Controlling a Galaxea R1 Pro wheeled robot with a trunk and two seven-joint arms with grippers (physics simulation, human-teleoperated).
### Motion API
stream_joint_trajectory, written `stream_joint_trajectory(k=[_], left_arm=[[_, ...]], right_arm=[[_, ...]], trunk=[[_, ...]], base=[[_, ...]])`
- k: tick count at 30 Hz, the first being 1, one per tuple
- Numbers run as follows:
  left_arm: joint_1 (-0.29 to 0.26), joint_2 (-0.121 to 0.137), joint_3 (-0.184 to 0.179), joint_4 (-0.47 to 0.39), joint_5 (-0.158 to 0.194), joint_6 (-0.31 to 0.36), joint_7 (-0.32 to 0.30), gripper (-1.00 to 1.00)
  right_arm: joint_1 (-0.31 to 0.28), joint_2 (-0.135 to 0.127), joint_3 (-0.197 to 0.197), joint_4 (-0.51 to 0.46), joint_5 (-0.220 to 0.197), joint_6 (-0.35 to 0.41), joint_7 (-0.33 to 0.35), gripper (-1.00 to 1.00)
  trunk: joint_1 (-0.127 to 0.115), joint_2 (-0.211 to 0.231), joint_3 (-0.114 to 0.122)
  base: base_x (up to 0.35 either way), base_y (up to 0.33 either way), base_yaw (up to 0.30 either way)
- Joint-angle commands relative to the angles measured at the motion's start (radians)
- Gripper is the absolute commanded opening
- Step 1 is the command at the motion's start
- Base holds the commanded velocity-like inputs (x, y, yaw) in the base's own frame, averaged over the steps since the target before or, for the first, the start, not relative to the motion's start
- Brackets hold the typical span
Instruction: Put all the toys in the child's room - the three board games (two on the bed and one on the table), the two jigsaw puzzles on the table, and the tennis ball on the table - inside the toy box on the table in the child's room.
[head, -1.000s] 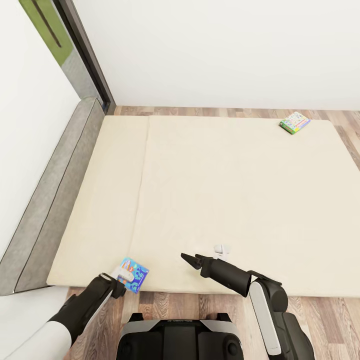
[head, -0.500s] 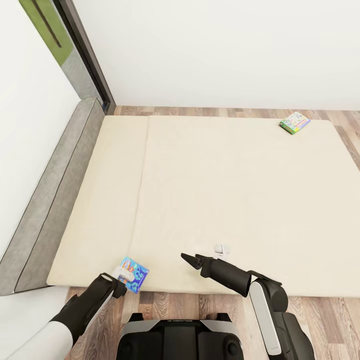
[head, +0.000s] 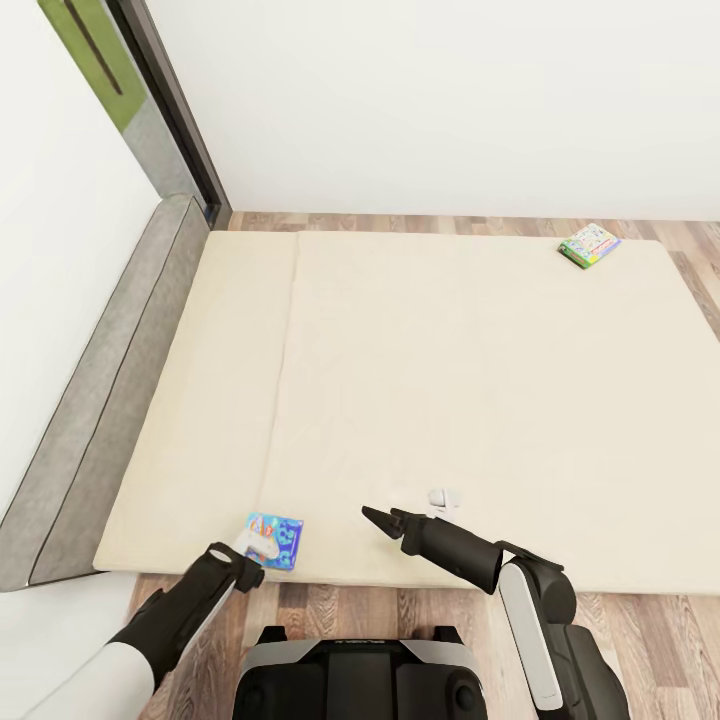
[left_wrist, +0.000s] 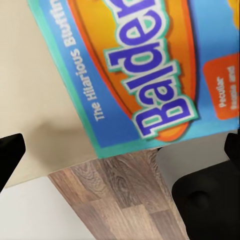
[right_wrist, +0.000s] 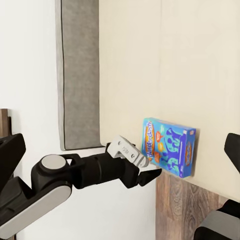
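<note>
At the far left the grey headboard (head: 95, 390) is seen along the white wall, with the beige bed (head: 420, 400) spread beside it. The left jaws (head: 252, 568) are seen at the bed's near edge, over the strip where mattress meets wood floor (head: 330, 605). The blue game (head: 275, 540) lies flat on the mattress just ahead of these jaws, at the bed's near edge; whether the tips touch it cannot be told. In the left wrist view the game's cover (left_wrist: 145, 70) is seen between the two dark fingertips (left_wrist: 10, 155), which stand wide apart and hold nothing. In the right wrist view the same game (right_wrist: 169, 146) is seen resting on the mattress, its near side at the bed's edge, with the left jaws (right_wrist: 150, 172) just before it. Further right, the right jaws (head: 378, 520) are held over the mattress, pointing toward the blue game but well apart from it; nothing is held, and their spread cannot be told. At the far right corner of the bed the green-edged game (head: 589, 244) lies flat, well apart from both jaws.
</note>
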Motion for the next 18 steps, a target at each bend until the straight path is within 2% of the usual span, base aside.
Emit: stream_joint_trajectory(k=[1, 14, 18], left_arm=[[0.000, 0.000, -0.005, -0.002, -0.007, 0.004, 0.001, 1.00], [0.000, -0.002, -0.005, -0.002, -0.005, 0.001, 0.002, 1.00], [0.000, -0.003, -0.005, -0.002, -0.005, -0.025, 0.002, 1.00]], right_arm=[[0.000, 0.001, -0.003, 0.000, 0.000, 0.006, 0.004, 1.00], [0.000, 0.002, -0.001, 0.000, 0.001, 0.006, 0.004, 1.00], [0.000, 0.001, -0.001, 0.000, 0.001, 0.006, 0.004, 1.00]], trunk=[[0.000, -0.001, -0.001], [0.000, -0.001, -0.001], [0.000, -0.001, -0.001]], base=[[0.000, 0.000, 0.000], [0.000, 0.000, 0.000], [0.000, 0.000, 0.000]])
